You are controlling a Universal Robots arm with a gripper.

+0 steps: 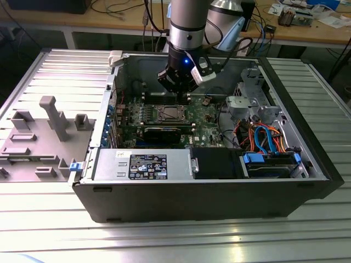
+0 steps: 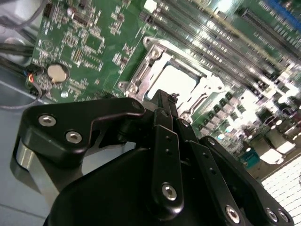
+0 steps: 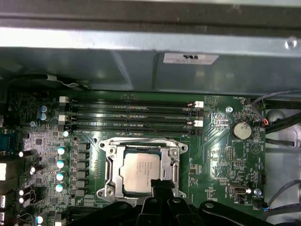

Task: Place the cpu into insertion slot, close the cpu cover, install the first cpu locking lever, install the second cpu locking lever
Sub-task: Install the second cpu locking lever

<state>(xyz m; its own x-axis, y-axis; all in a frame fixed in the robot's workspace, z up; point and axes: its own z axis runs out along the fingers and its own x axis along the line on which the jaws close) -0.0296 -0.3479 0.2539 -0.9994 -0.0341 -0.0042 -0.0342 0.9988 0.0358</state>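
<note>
Now cpu (image 3: 141, 170) lies just beyond fingers (image 3: 160, 187)

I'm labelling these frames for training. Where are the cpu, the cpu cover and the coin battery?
cpu (image 3: 140, 170): first wrist view, middle of its silver top.
cpu cover (image 3: 109, 165): first wrist view, side bar of the metal frame.
coin battery (image 3: 242, 130): first wrist view, centre of the round cell.

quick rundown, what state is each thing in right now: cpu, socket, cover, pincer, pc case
cpu: seated flat in the insertion slot, metal top facing up
insertion slot: filled by the cpu
cpu cover: down around the cpu, chip showing through its window
pincer: just above the edge of the cpu, holding nothing that shows
computer case: lying on its side, panel off, motherboard exposed
</note>
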